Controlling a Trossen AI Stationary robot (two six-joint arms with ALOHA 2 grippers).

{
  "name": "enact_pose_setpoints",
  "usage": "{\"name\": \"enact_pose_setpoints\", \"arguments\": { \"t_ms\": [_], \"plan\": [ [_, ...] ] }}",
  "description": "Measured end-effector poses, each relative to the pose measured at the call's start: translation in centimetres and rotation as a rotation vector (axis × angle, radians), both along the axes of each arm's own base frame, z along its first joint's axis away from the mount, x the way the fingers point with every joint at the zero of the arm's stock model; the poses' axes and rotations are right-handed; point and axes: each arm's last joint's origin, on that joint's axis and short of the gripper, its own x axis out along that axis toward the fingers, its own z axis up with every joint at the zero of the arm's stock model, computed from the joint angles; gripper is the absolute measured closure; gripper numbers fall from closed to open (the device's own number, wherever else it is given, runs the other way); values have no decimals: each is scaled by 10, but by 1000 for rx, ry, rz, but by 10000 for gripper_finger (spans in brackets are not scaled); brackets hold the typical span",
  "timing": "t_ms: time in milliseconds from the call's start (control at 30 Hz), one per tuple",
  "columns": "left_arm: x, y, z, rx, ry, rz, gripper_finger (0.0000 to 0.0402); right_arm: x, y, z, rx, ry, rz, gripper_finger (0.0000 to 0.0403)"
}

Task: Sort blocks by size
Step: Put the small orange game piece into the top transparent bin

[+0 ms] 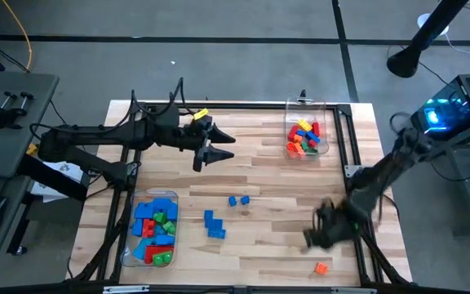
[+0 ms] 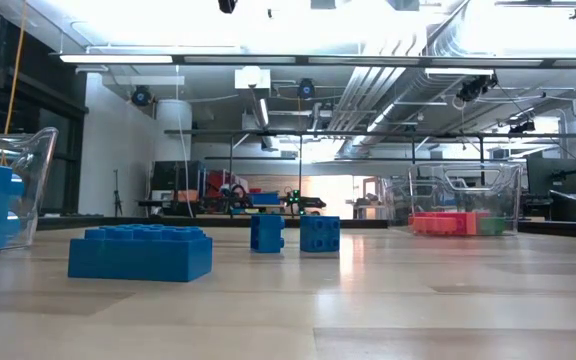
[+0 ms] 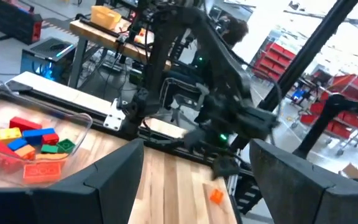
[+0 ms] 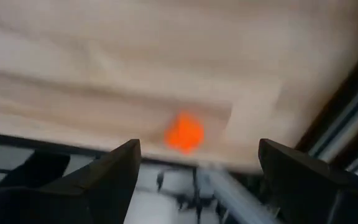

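A big blue brick point(image 2: 140, 252) is lying nearest the low camera, with two small blue ones point(image 2: 267, 233) behind it. The right tool point(image 1: 323, 233), fingers spread and empty, is hanging over the tabletop point(image 1: 268, 175) beside an orange block point(image 1: 321, 268) at five o'clock; the left tool point(image 1: 209, 144), also open, is waiting at eleven. This looks like the pick-up step: the right tool likely needs to drop over the orange block, close, and carry it to the tub point(image 1: 307, 137) at one o'clock.

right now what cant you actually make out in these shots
- Orange block: motion-blurred in the right wrist view, tiny in the high view; its size class is unreadable.
- Right gripper: smeared by motion in the high view.
- Near tub: blocks piled up, lower ones hidden.
- Far tub: distant in the low view; block sizes unclear.
- Both arms: absent from the low view.
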Motion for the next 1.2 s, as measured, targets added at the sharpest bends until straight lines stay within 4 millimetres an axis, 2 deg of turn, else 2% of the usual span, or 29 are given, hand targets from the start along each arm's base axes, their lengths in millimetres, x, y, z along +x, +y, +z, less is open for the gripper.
{"name": "enact_pose_setpoints", "arguments": {
  "t_ms": [133,267,400,533,667,767,967,1200],
  "plan": [
    [0,0,-3,22,25,-3,122,-5,49,-25,132,76,27,80],
    [-1,0,-5,36,50,-5,122,6,72,-48,179,25,53,80],
    [-1,0,-6,35,58,-6,122,13,72,-64,115,13,57,80],
    [-1,0,-6,36,59,-5,122,10,66,-72,29,35,128,80],
    [-1,0,-6,34,60,-5,122,9,67,-72,41,31,181,80],
    [-1,0,-6,29,61,-4,122,8,67,-73,64,73,164,80],
    [-1,0,-6,30,61,-2,122,13,69,-79,60,29,161,80],
    [-1,0,-6,35,61,-2,122,22,76,-95,97,-101,434,80]
  ]
}}
